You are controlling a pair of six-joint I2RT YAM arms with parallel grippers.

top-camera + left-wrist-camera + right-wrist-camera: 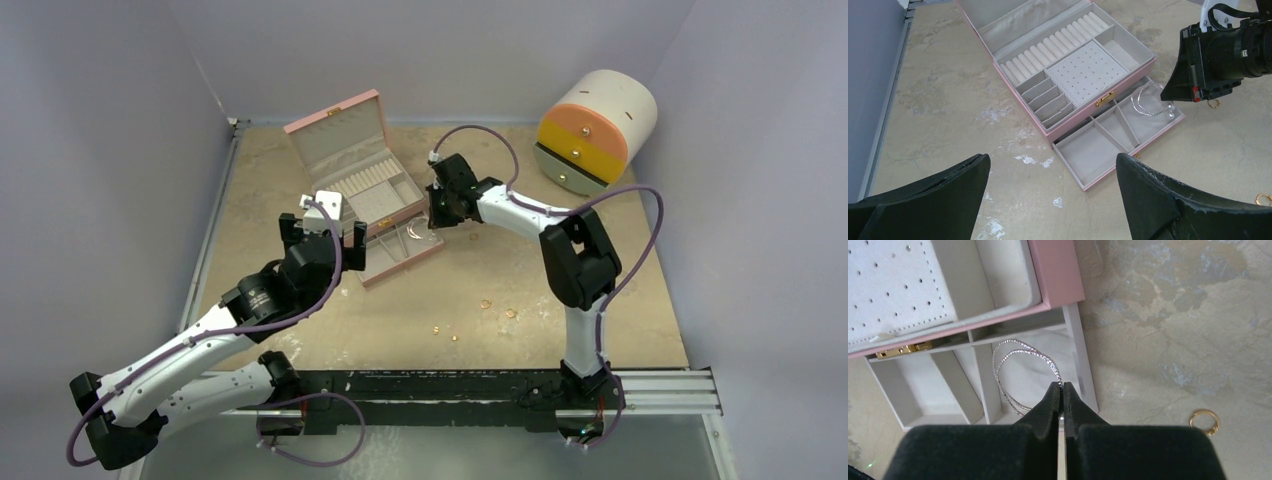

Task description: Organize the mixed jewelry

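Observation:
The mixed jewelry lies partly loose on the table: small gold pieces point(486, 303) in front of the right arm and a gold ring point(1205, 421) right of the drawer. A thin silver double hoop point(1016, 340) hangs in the right compartment of the pulled-out drawer point(1080, 355). My right gripper point(1062, 386) is shut on the hoop's near edge. The pink box point(345, 120) stands open behind it. My left gripper point(1053, 172) is open and empty, above bare table just left of the drawer's front corner.
A round white organiser point(595, 130) with orange and yellow drawers stands upright at the back right. Another gold ring point(1263, 200) lies among the small gold pieces on the table. Grey walls close in the table on the left, back and right.

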